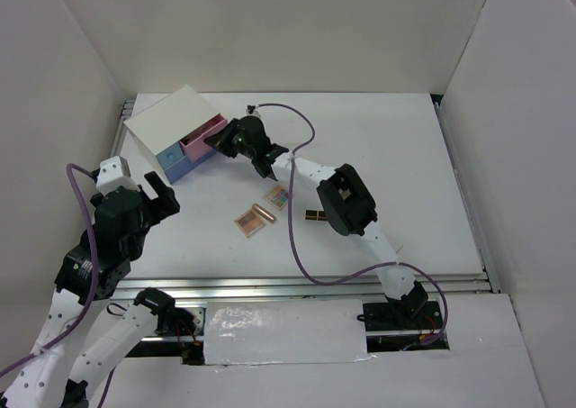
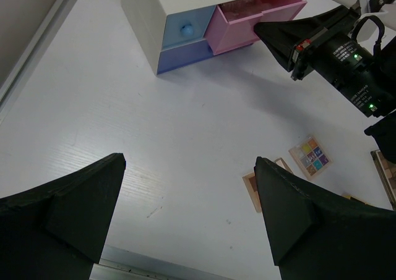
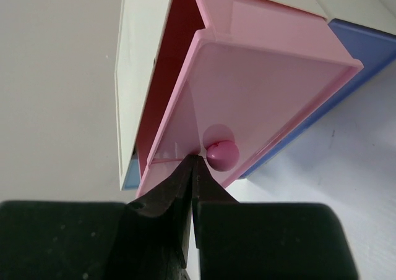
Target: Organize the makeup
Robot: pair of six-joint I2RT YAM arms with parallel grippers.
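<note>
The makeup lies mid-table: a colourful square palette (image 1: 276, 196), a brown palette (image 1: 247, 221) with a rose-gold lipstick (image 1: 263, 214) against it, and a long dark palette (image 1: 316, 215). The left wrist view shows the colourful palette (image 2: 312, 157), the brown palette (image 2: 252, 188) partly behind a finger, and the long palette (image 2: 387, 172) at the right edge. My right gripper (image 3: 193, 159) is shut and holds nothing. Its tips touch the front of the partly open pink drawer (image 3: 266, 101) just left of the pink knob (image 3: 221, 154). My left gripper (image 2: 189, 162) is open and empty above bare table.
The white drawer box (image 1: 171, 120) stands at the back left with the pink drawer (image 1: 200, 139) pulled out and blue drawers (image 1: 173, 163) shut beside it. White walls enclose the table. A purple cable (image 1: 292, 237) loops across the surface by the right arm.
</note>
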